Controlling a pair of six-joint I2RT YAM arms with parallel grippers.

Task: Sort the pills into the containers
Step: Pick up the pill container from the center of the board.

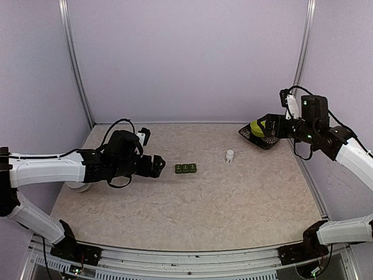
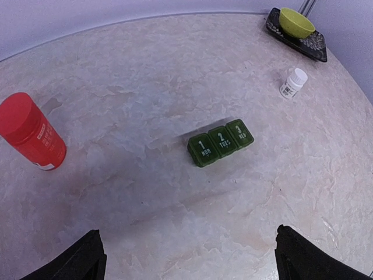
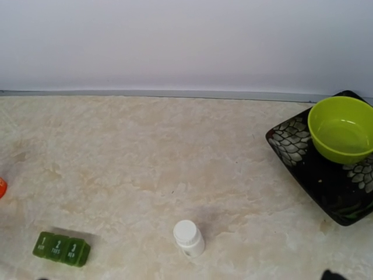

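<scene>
Left gripper (image 2: pixel 186 260) spread wide, tips cropped; dark green three-compartment plastic strip (image 2: pixel 220 142) sits at twelve o'clock; right gripper (image 1: pixel 269 126) spread too, barely showing.

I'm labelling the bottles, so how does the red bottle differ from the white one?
The red bottle has a red body and cap; the white bottle a white body and cap. The red one stands left of the green pill strip, the white one right of it, nearer the tray. Both stand upright, capped.
</scene>
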